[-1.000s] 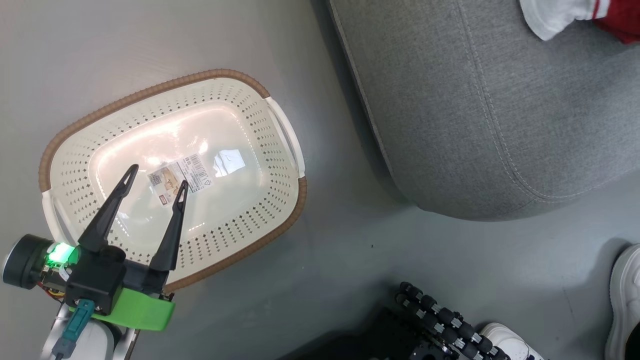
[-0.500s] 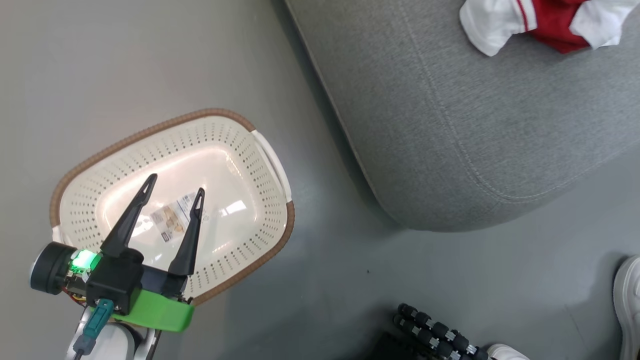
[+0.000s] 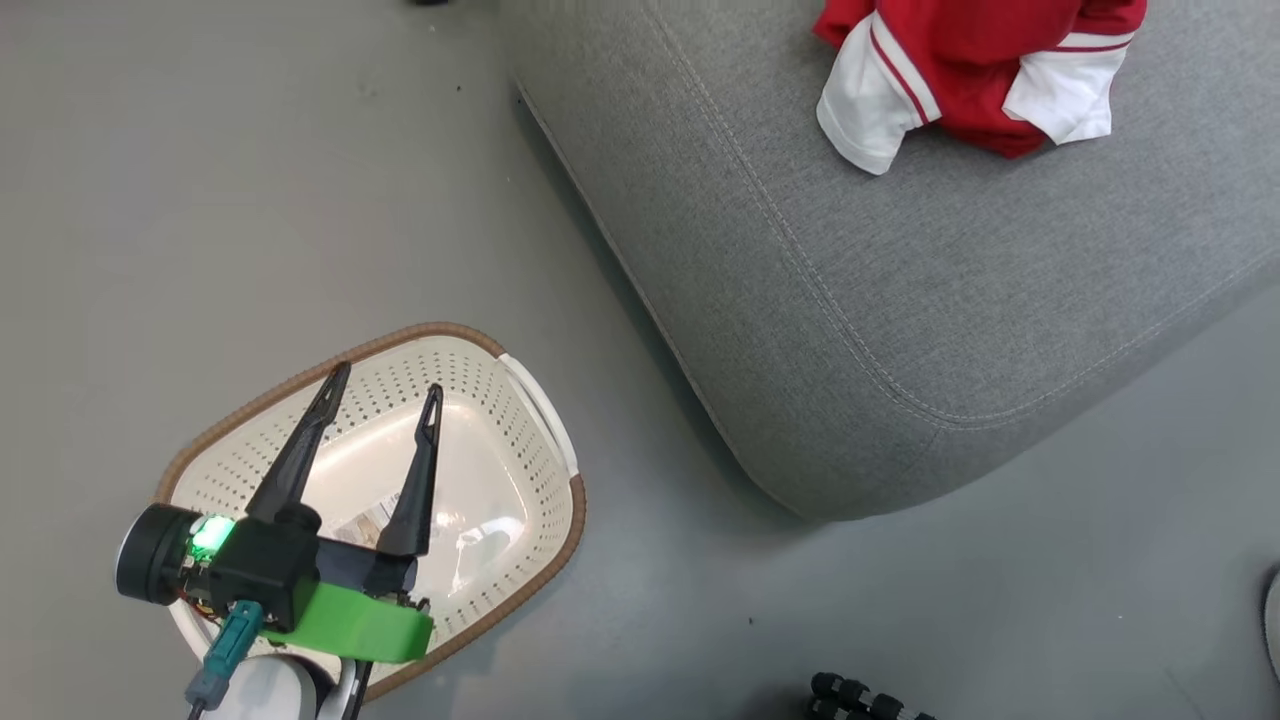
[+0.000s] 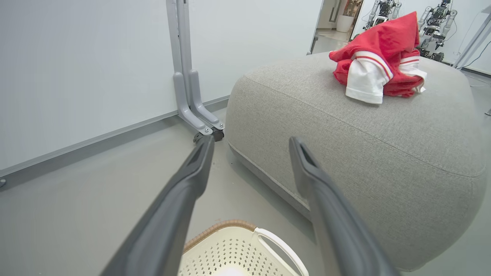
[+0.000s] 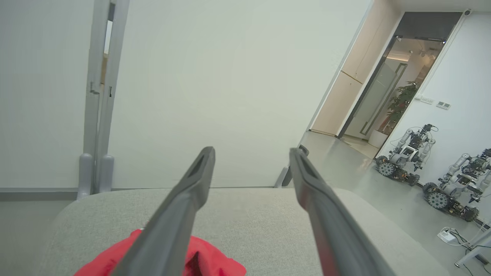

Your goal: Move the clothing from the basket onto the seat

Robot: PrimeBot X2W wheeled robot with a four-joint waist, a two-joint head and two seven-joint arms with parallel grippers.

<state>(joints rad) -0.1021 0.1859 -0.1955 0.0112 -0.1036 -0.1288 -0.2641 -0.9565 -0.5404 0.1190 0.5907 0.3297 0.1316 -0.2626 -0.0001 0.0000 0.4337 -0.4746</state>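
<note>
We are in a robotics lab: wheeled robots line a white wall, and a rolling partition stands on bare grey floor.

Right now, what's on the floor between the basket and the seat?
Nothing: bare grey floor runs from the basket to the seat, as the head view shows.

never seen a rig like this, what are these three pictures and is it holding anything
It is a wheeled robot with two arms, each ending in a two-fingered end effector. The top-down picture is from its head camera: the left end effector hangs open over a white basket with no clothes in it. The other two are from wrist cameras looking along the fingers. The right end effector is open over the grey seat, where the red and white clothing lies. Nothing is held.
</note>
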